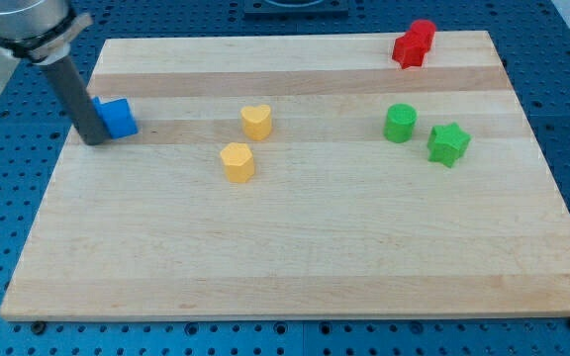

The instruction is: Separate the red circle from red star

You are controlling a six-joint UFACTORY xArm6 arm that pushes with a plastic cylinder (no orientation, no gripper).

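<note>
The red circle (pixel 422 33) and the red star (pixel 407 50) touch each other at the view's top right of the wooden board (pixel 285 247), close to its top edge. The circle lies up and right of the star. My tip (pixel 93 139) stands at the view's far left, touching the left side of a blue block (pixel 117 117). It is far from both red blocks.
A yellow heart (pixel 256 122) and a yellow block (pixel 237 161) sit left of the middle. A green circle (pixel 400 124) and a green star (pixel 448 143) sit at the right, below the red blocks. A blue perforated table surrounds the board.
</note>
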